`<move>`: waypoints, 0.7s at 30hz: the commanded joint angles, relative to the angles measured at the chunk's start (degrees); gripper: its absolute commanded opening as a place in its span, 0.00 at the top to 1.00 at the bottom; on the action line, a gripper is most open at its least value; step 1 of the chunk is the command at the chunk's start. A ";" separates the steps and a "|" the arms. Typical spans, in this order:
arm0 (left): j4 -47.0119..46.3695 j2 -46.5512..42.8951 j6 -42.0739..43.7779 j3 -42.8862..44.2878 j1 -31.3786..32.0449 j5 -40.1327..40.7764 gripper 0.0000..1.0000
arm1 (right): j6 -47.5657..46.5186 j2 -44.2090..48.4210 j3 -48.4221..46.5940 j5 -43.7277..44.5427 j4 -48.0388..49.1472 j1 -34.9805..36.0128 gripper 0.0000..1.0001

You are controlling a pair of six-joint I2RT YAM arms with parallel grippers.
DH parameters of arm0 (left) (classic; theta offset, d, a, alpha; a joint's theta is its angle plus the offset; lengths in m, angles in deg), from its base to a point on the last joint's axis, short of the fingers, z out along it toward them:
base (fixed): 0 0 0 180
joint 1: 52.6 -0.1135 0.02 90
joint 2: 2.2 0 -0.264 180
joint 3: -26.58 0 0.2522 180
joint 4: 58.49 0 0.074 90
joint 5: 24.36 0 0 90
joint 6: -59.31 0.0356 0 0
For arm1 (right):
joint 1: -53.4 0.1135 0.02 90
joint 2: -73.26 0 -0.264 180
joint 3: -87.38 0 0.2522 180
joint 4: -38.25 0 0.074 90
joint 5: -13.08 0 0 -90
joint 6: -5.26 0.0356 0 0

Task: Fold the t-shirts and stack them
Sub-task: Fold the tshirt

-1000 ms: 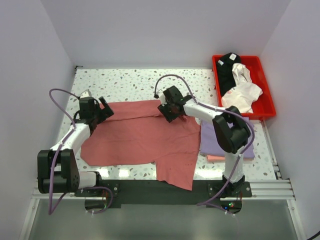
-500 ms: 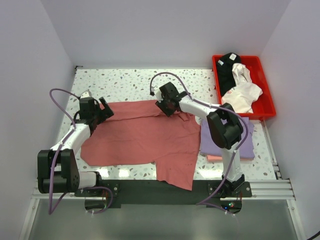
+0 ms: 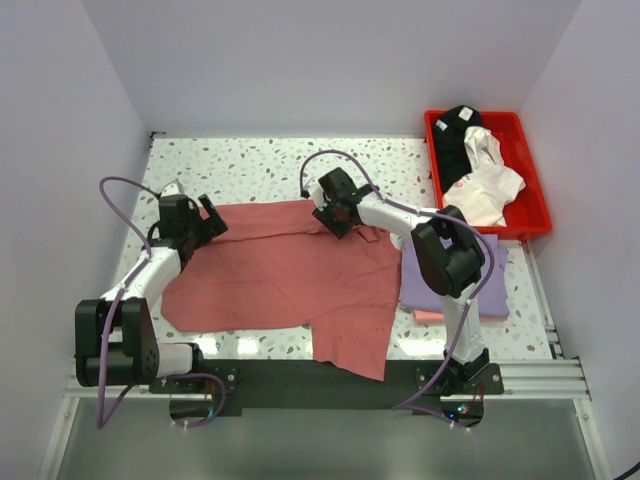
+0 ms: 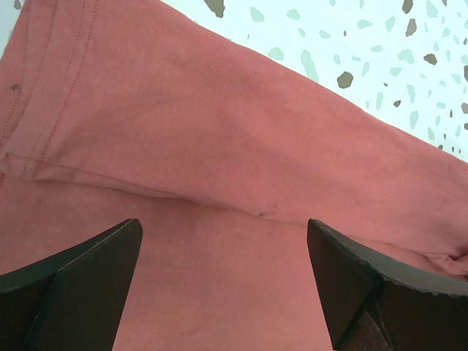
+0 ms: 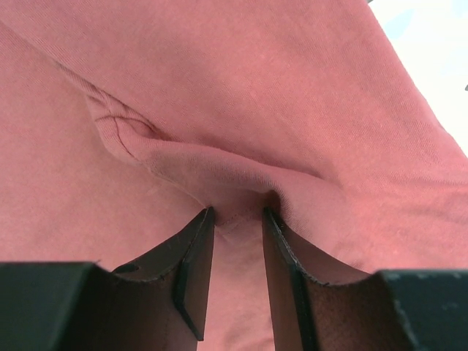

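Note:
A dusty red t-shirt [image 3: 290, 275] lies spread across the middle of the table, its lower right part hanging toward the near edge. At its far edge my right gripper [image 3: 328, 215] is part open at a bunched ridge of the red cloth [image 5: 256, 88], not yet pinched between the narrow jaws [image 5: 238, 212]. My left gripper [image 3: 210, 215] hovers over the shirt's upper left corner, wide open [image 4: 223, 227], with only flat red fabric [image 4: 219, 131] and a fold line beneath it. A folded lavender t-shirt [image 3: 415, 285] lies at the right, on a pale pink one [image 3: 430, 316].
A red plastic tray [image 3: 535, 190] at the back right holds a black shirt [image 3: 455, 135] and a white one [image 3: 485, 185]. Speckled tabletop [image 3: 260, 165] shows beyond the red shirt. Walls close in on three sides.
My right gripper has slid a little left along the shirt's far edge and narrowed its jaws at a ridge of cloth. The left arm has stayed put.

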 commanded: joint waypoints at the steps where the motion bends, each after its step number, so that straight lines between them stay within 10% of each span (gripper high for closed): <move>1: -2.49 0.28 1.12 0.16 0.09 0.86 0.00 | -1.22 2.32 -0.17 2.46 -1.75 0.27 0.63; 13: -2.49 0.36 1.12 0.24 0.17 1.47 0.00 | -1.31 0.12 -0.52 6.16 -2.02 0.27 0.65; 21: -2.31 0.54 0.94 0.51 0.09 1.74 0.00 | 0.36 1.70 -0.08 3.97 -2.02 0.36 0.92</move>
